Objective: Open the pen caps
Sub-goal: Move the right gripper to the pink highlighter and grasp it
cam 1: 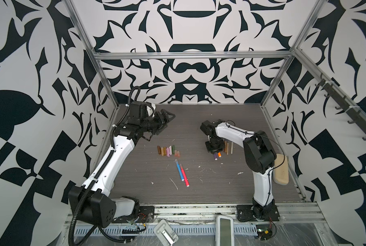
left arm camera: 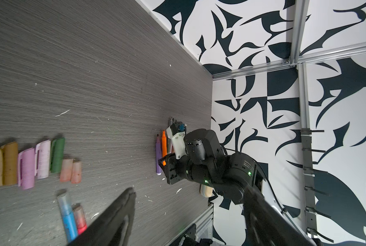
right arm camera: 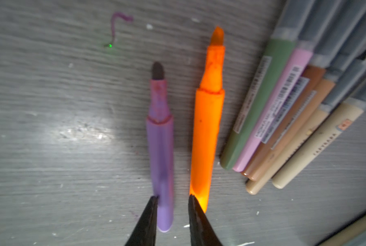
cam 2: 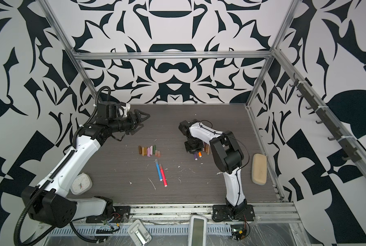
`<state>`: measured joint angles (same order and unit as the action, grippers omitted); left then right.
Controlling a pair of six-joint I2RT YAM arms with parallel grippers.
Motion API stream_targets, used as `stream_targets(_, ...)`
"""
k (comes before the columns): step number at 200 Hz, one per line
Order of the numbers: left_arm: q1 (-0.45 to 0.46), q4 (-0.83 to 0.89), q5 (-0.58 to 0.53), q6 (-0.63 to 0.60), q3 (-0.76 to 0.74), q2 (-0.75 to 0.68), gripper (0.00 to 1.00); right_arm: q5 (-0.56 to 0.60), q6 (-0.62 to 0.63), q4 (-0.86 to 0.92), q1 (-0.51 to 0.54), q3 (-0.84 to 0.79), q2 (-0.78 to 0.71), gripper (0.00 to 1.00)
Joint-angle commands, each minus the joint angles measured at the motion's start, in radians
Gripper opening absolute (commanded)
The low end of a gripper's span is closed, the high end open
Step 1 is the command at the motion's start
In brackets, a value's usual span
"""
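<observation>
Several loose pen caps (cam 1: 169,150) (cam 2: 149,150) (left arm camera: 35,164) lie in a row at mid-table: brown, gold, pink, green, peach. In front of them a blue pen (cam 1: 179,170) and a pink-red pen (cam 1: 184,177) lie side by side, each with a translucent cap on. My right gripper (right arm camera: 172,199) points down at the uncapped purple pen (right arm camera: 160,149). Its jaws stand slightly apart around that pen's rear end, with a gap on one side. The uncapped orange pen (right arm camera: 207,127) lies beside it. My left gripper (cam 1: 167,122) (left arm camera: 189,191) hovers open and empty at the back left.
Several more uncapped pens (right arm camera: 284,117) (cam 1: 227,147) lie bunched beside the orange one. A beige sponge (cam 1: 281,170) sits at the table's right edge and a white clock (cam 2: 81,184) by the left arm. Aluminium frame posts and patterned walls enclose the table.
</observation>
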<state>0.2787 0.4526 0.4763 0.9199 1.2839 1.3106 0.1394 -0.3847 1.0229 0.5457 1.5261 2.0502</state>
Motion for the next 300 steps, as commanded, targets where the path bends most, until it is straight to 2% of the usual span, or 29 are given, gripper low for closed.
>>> stream_targets(1,-0.005,-0.003,0.018,0.004,-0.013,-0.018,0.81,0.044,0.009,0.048,0.000,0.012,-0.037,0.30)
stream_targets(8,-0.005,-0.002,0.020,0.003,-0.012,-0.017,0.81,0.077,0.010,0.055,0.000,0.012,-0.050,0.29)
stream_targets(22,-0.005,-0.002,0.024,0.003,-0.012,-0.011,0.81,0.065,0.011,0.059,0.009,0.009,-0.087,0.28)
stream_targets(46,-0.005,-0.013,0.027,0.011,-0.014,0.010,0.81,-0.167,0.010,-0.007,0.085,-0.047,-0.189,0.26)
stream_targets(67,-0.005,-0.039,0.039,0.029,-0.015,0.036,0.80,-0.298,-0.071,-0.083,0.212,-0.103,-0.245,0.26)
stream_targets(96,-0.004,-0.078,0.060,0.064,-0.017,0.071,0.84,-0.315,-0.194,-0.154,0.405,-0.125,-0.230,0.25)
stream_targets(104,-0.004,-0.086,0.061,0.074,-0.019,0.076,1.00,-0.310,-0.221,-0.175,0.442,-0.130,-0.221,0.25)
stream_targets(124,-0.001,-0.104,0.058,0.090,-0.032,0.079,0.99,-0.318,-0.269,-0.218,0.500,-0.151,-0.200,0.25)
stream_targets(170,0.006,-0.112,0.034,0.116,-0.049,0.080,0.99,-0.315,-0.278,-0.211,0.545,-0.182,-0.169,0.25)
stream_targets(275,0.015,-0.117,0.023,0.134,-0.075,0.062,0.99,-0.333,-0.277,-0.232,0.548,-0.175,-0.108,0.28)
stream_targets(300,0.014,-0.113,0.026,0.135,-0.076,0.060,0.99,-0.298,-0.280,-0.203,0.547,-0.176,-0.082,0.28)
